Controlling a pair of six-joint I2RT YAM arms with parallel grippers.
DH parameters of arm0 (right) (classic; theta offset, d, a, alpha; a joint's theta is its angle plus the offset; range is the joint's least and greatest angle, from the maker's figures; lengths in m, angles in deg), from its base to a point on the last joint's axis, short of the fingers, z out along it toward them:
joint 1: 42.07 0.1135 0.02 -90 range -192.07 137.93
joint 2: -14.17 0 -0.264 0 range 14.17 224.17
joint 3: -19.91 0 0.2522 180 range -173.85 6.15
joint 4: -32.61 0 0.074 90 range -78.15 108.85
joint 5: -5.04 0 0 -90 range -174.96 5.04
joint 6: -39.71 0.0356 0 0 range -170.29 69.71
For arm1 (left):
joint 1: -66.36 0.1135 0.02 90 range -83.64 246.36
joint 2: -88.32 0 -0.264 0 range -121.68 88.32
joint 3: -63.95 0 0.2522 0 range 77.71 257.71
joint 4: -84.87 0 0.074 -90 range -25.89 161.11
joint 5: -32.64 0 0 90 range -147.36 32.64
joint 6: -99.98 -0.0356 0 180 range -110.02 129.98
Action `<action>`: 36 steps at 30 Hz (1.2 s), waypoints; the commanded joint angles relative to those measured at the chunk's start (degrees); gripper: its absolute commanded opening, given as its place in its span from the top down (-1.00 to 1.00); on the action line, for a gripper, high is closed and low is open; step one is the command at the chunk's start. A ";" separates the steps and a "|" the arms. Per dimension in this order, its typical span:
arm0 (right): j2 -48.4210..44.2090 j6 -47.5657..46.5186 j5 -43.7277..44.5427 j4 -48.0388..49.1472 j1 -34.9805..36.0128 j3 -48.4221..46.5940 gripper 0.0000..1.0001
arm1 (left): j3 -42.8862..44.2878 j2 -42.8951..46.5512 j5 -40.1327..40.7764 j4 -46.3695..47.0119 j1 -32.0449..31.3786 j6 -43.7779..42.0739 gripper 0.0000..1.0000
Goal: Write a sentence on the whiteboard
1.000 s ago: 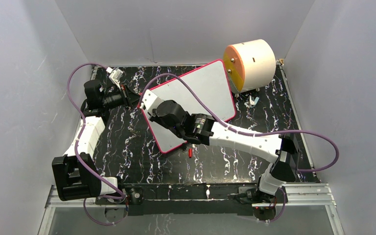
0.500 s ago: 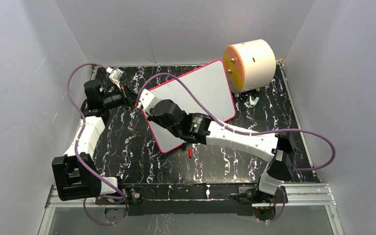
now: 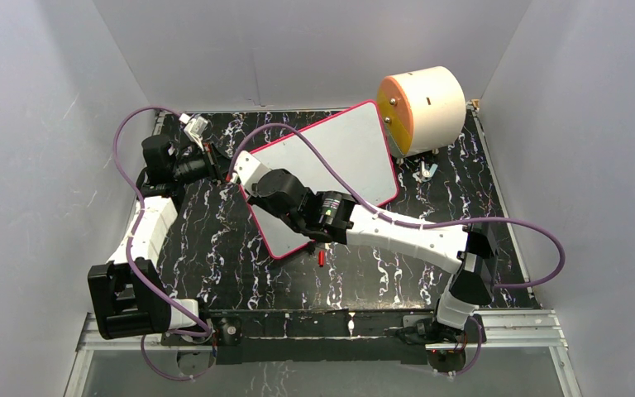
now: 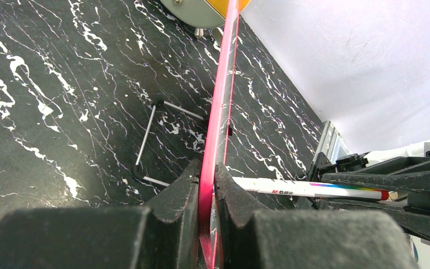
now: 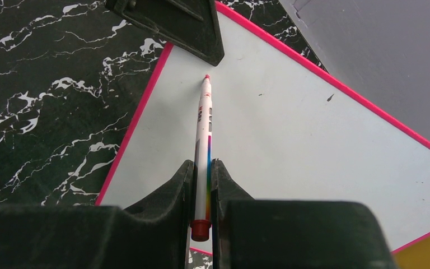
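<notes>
The left tool (image 4: 207, 171) pinches the pink-framed white board (image 5: 291, 129) steady; the right tool (image 5: 202, 168) grips a white marker (image 5: 204, 120) to write.

Marbled table (image 3: 215, 248), propped whiteboard (image 3: 351, 145), cylinder (image 3: 426, 107), red cap (image 3: 321, 258)

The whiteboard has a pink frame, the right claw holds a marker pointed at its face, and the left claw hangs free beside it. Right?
Not quite. The left gripper is not free: the left wrist view shows it shut on the pink frame of the whiteboard. The rest holds: the right gripper holds the marker pointed at the board's face.
</notes>
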 commanded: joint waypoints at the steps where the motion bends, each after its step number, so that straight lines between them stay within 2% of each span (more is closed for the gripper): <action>1: -0.05 1.26 2.25 -0.83 0.17 -2.29 1.00 | 0.59 1.17 2.57 -3.21 -0.49 -2.07 1.00; 19: -2.50 4.21 3.33 -4.62 0.16 0.55 1.00 | 0.59 1.18 2.86 -3.25 -0.49 -2.23 1.00; 36: -2.95 4.39 3.69 -3.57 0.20 1.81 1.00 | 0.55 0.91 3.00 -3.48 -0.49 -2.34 1.00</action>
